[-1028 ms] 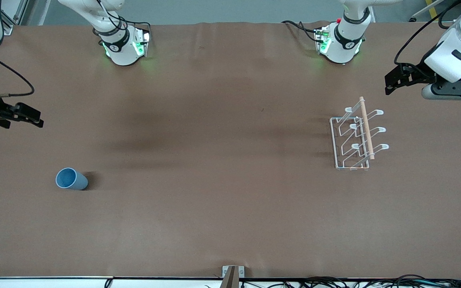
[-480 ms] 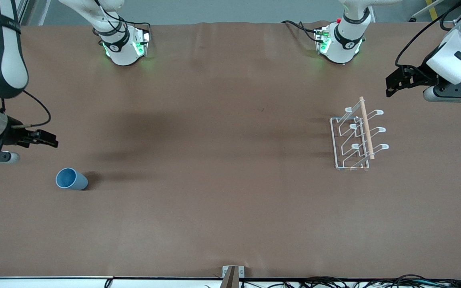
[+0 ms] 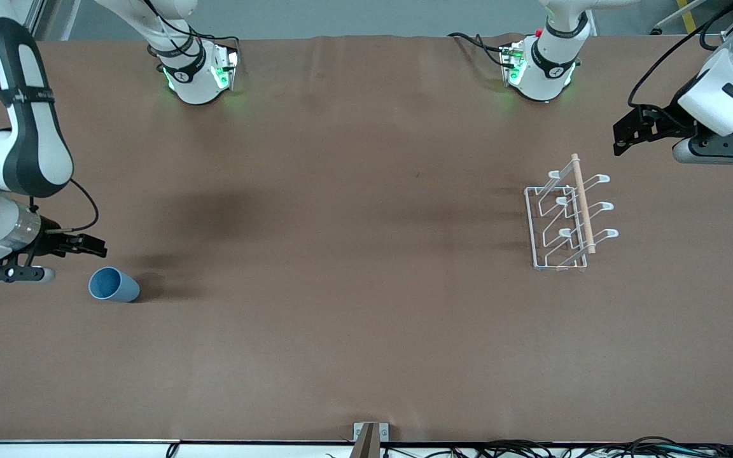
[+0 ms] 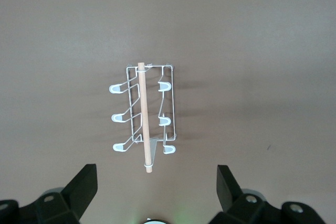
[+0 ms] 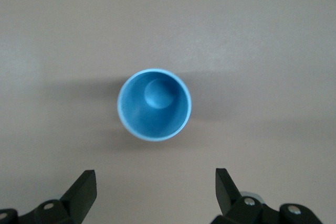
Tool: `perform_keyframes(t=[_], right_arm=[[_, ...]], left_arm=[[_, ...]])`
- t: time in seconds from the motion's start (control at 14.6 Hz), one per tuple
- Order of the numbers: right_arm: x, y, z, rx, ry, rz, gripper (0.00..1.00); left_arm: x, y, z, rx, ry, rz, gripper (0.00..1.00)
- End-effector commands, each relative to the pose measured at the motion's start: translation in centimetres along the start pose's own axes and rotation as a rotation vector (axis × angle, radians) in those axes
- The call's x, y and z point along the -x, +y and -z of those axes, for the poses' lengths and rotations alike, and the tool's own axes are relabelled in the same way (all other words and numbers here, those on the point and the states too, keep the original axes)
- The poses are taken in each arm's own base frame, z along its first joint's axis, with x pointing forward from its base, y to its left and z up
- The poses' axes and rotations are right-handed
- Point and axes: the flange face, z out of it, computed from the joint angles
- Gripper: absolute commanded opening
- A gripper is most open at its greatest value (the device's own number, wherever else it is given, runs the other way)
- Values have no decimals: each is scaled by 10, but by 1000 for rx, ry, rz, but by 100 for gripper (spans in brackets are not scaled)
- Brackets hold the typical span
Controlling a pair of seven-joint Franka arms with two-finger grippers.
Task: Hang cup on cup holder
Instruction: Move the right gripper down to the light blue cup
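The light-blue cup (image 3: 114, 285) stands upright on the brown table near the right arm's end; the right wrist view looks down into its open mouth (image 5: 154, 104). My right gripper (image 3: 90, 245) is open and empty, up in the air beside the cup, apart from it. The white wire cup holder (image 3: 569, 216) with its wooden rod stands near the left arm's end and shows whole in the left wrist view (image 4: 144, 116). My left gripper (image 3: 624, 135) is open and empty, up in the air over the table beside the holder.
The two arm bases (image 3: 196, 71) (image 3: 539, 67) stand along the table's edge farthest from the front camera. A small metal bracket (image 3: 370, 436) sits at the table's nearest edge. Brown table (image 3: 354, 286) lies between cup and holder.
My right arm has swung in and down toward the cup, its gripper now close beside it. The left gripper has barely shifted. Cup and holder have not moved.
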Motion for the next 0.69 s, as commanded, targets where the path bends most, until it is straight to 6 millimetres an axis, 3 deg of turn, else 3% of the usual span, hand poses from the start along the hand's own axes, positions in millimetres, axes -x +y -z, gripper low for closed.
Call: perform_keyframes(t=[0.0,0.34,0.62], right_arm=[[-7,11,-23,5,24,8,100],[-15,25,-60,2,48,-11,94],[-21,26,-73,0,55,-14,88]], left_arm=[[-1,-1,5,-4,-1,-20,100],[-1,0,5,-4,-1,-21,100],[-1,0,5,-4,-1,-21,100]])
